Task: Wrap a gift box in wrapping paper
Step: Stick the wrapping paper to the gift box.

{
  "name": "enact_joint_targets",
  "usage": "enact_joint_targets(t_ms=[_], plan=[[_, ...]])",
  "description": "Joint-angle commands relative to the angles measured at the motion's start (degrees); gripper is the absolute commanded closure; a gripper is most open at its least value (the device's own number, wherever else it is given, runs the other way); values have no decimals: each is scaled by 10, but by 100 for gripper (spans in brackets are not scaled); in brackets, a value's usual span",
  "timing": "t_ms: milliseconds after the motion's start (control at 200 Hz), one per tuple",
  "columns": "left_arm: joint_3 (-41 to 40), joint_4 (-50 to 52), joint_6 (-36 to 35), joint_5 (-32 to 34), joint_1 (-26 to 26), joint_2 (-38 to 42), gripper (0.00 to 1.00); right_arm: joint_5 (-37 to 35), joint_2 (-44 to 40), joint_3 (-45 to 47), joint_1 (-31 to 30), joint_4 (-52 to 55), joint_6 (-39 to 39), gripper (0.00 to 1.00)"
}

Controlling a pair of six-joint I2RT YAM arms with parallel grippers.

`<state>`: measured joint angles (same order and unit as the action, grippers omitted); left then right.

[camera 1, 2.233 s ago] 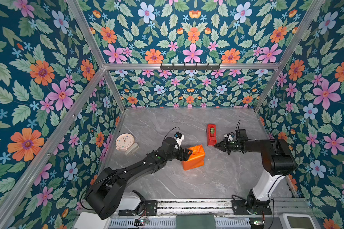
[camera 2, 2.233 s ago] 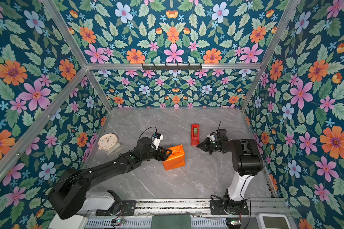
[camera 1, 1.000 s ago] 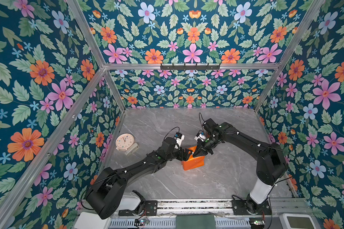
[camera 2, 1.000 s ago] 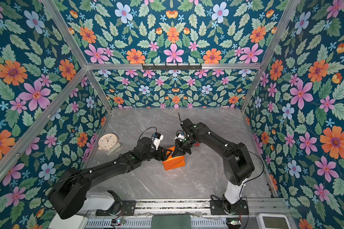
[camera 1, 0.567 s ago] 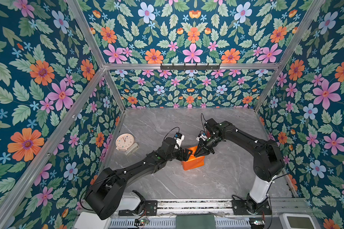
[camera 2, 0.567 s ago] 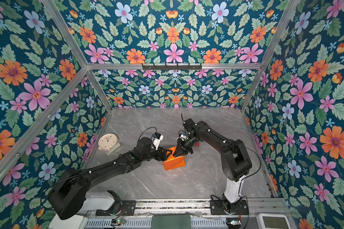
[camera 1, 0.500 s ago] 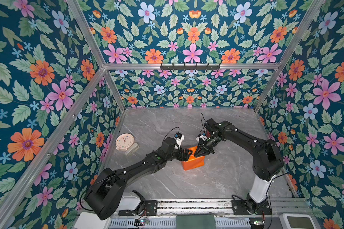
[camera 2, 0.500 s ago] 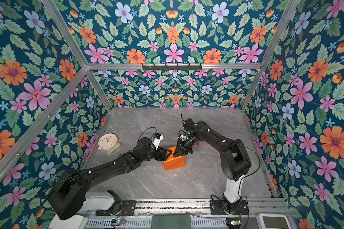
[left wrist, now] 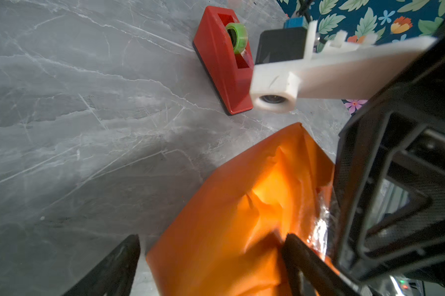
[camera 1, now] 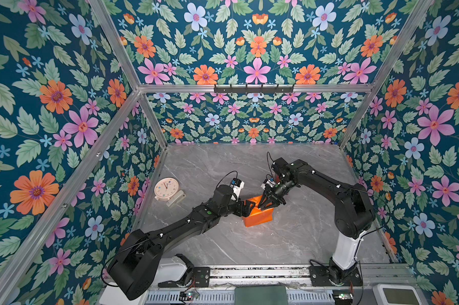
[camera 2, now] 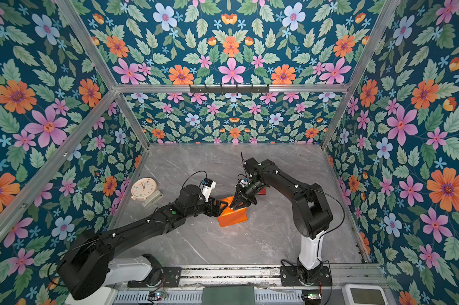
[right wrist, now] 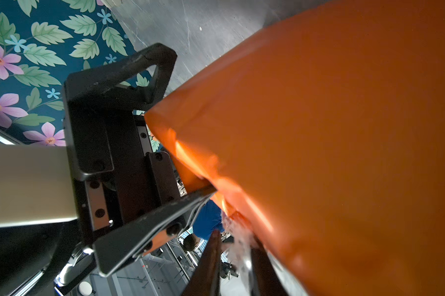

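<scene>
Your parcel sits mid-table. The wrapping paper [camera 1: 258, 217] is folded into a boxy orange bundle on the marble table [camera 1: 289, 245]. The gift box inside is fully covered, so you see none of it.

In both top views the two grippers crowd over the bundle's far edge and hide the fold there. The left wrist view shows what they cover: crumpled paper at the end flap, with a shiny clear strip [left wrist: 320, 228] on it. It also shows the whole red tape dispenser [left wrist: 224, 64], which in a top view is only a red sliver [camera 2: 262, 190] behind the right arm.

The left gripper [left wrist: 212, 238] stands wide, its fingers straddling the paper's end. One finger is clear of the paper and the other lies against it. The right gripper [right wrist: 233, 241] points at the same end with its jaws a little apart and the clear strip in the gap. Whether the strip touches either finger is too blurred to tell.

A clock [camera 1: 166, 188] stands well apart, by the left wall.
</scene>
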<state>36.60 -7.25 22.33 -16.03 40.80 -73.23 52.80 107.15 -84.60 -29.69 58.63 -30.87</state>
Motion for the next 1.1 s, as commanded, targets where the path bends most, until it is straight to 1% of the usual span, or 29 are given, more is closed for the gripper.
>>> enact_joint_targets(t_ms=[0, 95, 215, 435, 655, 865, 1095], plan=[[8, -5, 0, -13, 1, -7, 10, -73, 8, 2, 0, 0, 3, 77], [13, -7, 1, -17, 1, -16, 10, -40, 9, 11, 2, -24, -14, 75], [6, -14, 3, -16, 1, -15, 10, 2, 5, 34, 14, -69, -55, 73], [-1, -41, 17, -28, 1, -12, 10, 37, 2, 53, 22, -105, -88, 67], [-28, -108, 52, -51, 1, 4, 7, 36, 2, 64, 24, -113, -90, 66], [-27, -119, 65, -44, 1, -12, 6, 34, 1, 65, 24, -108, -83, 66], [-39, -174, 105, -63, 1, -23, 3, 34, -1, 67, 24, -110, -81, 66]])
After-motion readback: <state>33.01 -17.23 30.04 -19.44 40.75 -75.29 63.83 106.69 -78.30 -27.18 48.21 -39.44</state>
